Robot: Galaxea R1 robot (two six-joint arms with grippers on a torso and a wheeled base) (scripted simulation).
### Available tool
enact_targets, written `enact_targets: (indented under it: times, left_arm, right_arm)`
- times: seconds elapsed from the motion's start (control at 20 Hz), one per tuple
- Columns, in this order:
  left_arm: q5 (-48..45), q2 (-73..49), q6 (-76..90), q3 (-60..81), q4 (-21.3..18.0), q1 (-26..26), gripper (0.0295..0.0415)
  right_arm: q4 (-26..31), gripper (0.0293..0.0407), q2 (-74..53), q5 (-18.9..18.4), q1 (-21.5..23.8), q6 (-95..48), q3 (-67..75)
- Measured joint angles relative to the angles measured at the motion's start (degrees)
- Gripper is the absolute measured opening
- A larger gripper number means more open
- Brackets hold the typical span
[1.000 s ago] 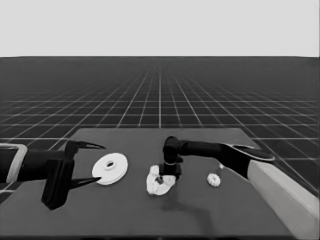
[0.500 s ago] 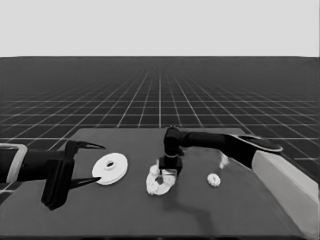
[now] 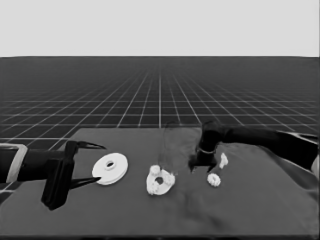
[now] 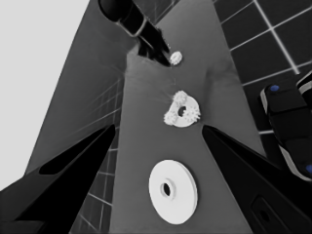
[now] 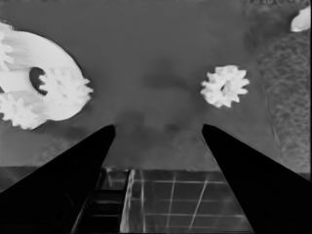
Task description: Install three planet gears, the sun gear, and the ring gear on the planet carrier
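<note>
Right gripper [image 3: 202, 162] hangs over table middle, fingers spread, nothing between them. Small white toothed gear [image 5: 224, 86] lies loose just beside it; thin white piece [image 3: 223, 160] near too. Flat white smaller round part [image 3: 160, 181], gears on it, sits on its other side. Left gripper [image 3: 86, 165] parked wide apart, thick white larger round part [image 3: 110, 168] beside its tips.

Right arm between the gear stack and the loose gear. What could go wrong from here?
1. The right gripper hangs open and empty, close to the smaller round part, which carries gears; a sideways move might knock them off.
2. The loose gear lies off to one side of the fingers, not between them; closing here would likely miss it.
3. The thin white piece lies near that gear and could be nudged.

The left gripper waits by the larger round part.
</note>
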Motion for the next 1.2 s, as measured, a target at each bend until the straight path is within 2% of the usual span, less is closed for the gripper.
enact_targets:
  times: [0.1,0.4,0.5,0.55,0.9,1.0,1.05,1.2]
  left_arm:
    - [0.0,0.0,0.0,0.0,0.0,0.0,0.0385]
    - [0.0,0.0,0.0,0.0,0.0,0.0,0.0385]
    - [0.0,0.0,0.0,0.0,0.0,0.0,0.0385]
    - [0.0,0.0,0.0,0.0,0.0,0.0,0.0385]
    - [0.0,0.0,0.0,0.0,0.0,0.0,0.0385]
    - [0.0,0.0,0.0,0.0,0.0,0.0,0.0385]
    - [0.0,0.0,0.0,0.0,0.0,0.0,0.0385]
    - [0.0,0.0,0.0,0.0,0.0,0.0,0.0385]
  right_arm:
    - [0.8,0.0385,-8.2,1.1,0.4,-8.5,-2.2]
    - [1.4,0.0385,-10.7,1.6,0.5,-13.7,-4.9]
    - [-4.8,0.0385,-9.1,6.3,-7.2,-15.1,-8.7]
    - [-6.0,0.0385,-8.5,7.4,-8.9,-15.6,-10.1]
    - [-7.5,0.0385,-7.5,9.0,-11.0,-16.4,-12.3]
    - [-7.5,0.0314,-7.5,9.1,-11.0,-16.4,-12.3]
    - [-7.6,0.0310,-7.5,9.1,-11.0,-16.4,-12.3]
    - [-7.6,0.0310,-7.5,9.1,-11.0,-16.4,-12.3]
